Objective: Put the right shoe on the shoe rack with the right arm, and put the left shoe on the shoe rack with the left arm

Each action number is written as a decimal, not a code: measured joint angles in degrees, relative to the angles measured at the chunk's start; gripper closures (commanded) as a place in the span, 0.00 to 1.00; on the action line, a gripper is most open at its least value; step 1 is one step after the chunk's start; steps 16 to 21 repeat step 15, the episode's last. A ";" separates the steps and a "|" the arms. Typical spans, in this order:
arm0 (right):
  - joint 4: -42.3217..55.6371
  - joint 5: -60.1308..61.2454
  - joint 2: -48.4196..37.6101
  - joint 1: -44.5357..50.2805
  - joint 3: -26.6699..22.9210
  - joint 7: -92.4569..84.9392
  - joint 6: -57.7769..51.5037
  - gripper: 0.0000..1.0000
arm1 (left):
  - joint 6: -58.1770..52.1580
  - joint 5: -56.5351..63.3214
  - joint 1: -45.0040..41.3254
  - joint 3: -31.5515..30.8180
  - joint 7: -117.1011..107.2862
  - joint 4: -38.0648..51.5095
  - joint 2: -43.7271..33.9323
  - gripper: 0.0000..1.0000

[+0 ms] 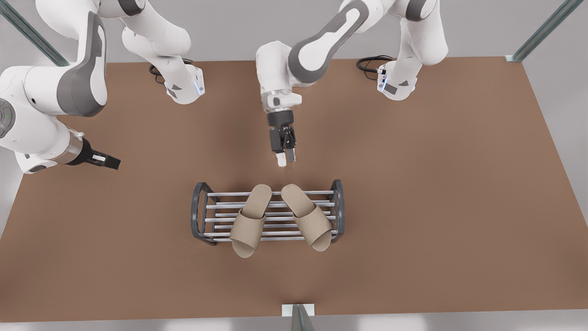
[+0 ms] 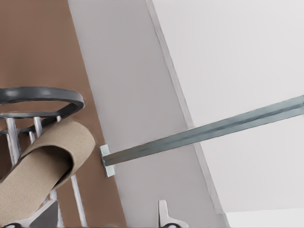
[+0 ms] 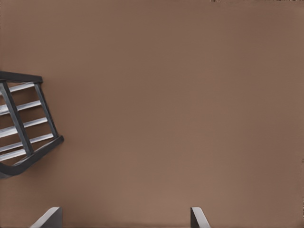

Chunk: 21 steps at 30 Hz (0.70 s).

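Note:
Both beige slippers lie on the shoe rack, heels toward the arms and toes over its front rods: one shoe toward the front view's left, the other shoe toward its right. My left gripper hovers just behind the rack's middle, open and empty. The left wrist view shows one slipper resting by the rack's arched end. My right gripper waits far off at the front view's left, open, its fingertips wide apart, with the rack's end to one side.
The brown table stretches wide on both sides of the rack. A metal post with a white bracket stands at the near edge, also in the left wrist view as the bracket. The arm bases and cables sit at the far edge.

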 measured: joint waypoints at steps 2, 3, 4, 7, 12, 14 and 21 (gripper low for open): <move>0.01 0.01 -0.01 -0.03 0.00 -1.17 -0.03 0.00 | -12.09 -19.80 17.96 3.56 15.65 6.03 -0.88 0.00; 0.01 0.00 0.00 -0.02 0.00 -1.70 -0.05 0.00 | -16.60 -27.36 25.38 3.26 23.06 6.45 -0.22 0.00; 0.02 0.05 0.00 -0.02 0.00 -2.21 -0.06 0.00 | -20.30 -31.98 35.75 -5.57 30.11 6.44 -2.55 0.00; 0.02 0.02 0.02 0.14 0.00 -3.55 -0.08 0.00 | -28.27 -37.84 53.08 -23.20 49.27 1.07 -13.50 0.00; 0.02 0.28 0.06 0.23 0.03 -5.34 -0.10 0.00 | -35.58 -41.15 54.59 -27.05 74.94 -1.39 -16.17 0.00; 0.52 0.89 0.26 0.17 0.02 -5.95 -0.08 0.00 | -37.27 -41.63 54.79 -27.15 83.37 -1.50 -16.40 0.00; 0.66 1.09 0.32 0.12 0.01 -6.25 -0.07 0.00 | -37.94 -41.78 54.93 -27.17 87.24 -1.55 -16.51 0.00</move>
